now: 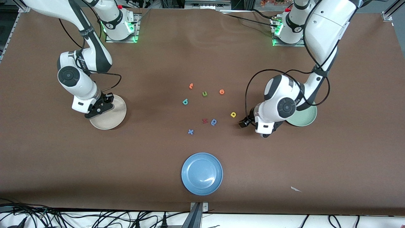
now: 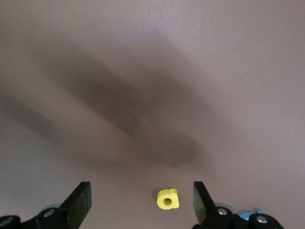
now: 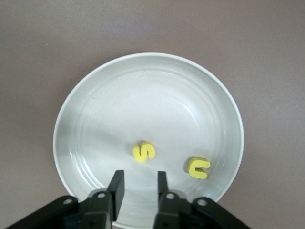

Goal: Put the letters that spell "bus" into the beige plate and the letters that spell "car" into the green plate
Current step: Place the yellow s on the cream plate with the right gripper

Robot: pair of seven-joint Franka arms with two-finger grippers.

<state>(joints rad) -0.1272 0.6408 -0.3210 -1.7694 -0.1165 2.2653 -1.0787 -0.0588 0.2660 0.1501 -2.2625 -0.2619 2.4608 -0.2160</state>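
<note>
A: Right gripper over the beige plate, fingers a narrow gap apart, empty. Yellow s and yellow u lie flat in it, the u's opening toward the rim.

B: Left gripper over the worktop, fingers wide apart, yellow a flat between them. Green plate beside it.

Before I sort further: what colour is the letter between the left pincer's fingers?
Yellow letter, lying on the table; clearest in the left wrist view.
</note>
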